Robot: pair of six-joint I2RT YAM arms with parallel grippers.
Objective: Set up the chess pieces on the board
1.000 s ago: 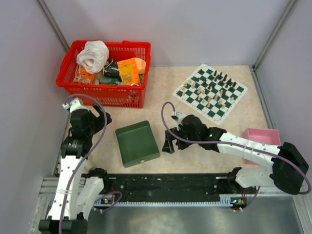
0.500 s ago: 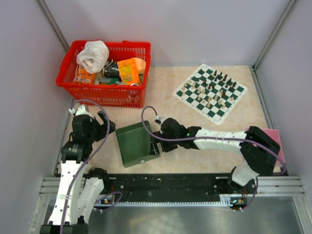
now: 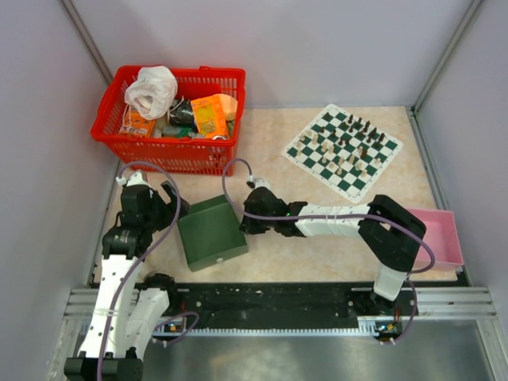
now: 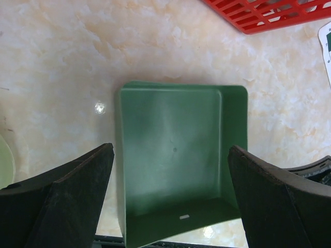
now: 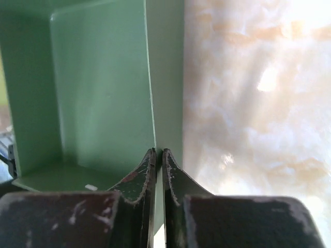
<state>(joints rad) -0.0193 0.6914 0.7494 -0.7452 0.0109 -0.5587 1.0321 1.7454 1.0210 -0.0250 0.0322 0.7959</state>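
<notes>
One board, flat on the table at far right, well apart from both arms. It is square, so no long axis; it is turned diamond-wise, one corner pointing far, one near. Chess pieces stand upright on it, black toward the far-right edge, cream toward the middle and left; too small to count. One green tray, one red basket with clutter, one pink tray. Two arms. Right end effector is pinched nearly closed on the green tray's right wall. Left end effector is spread wide above the tray, gripping nothing.
</notes>
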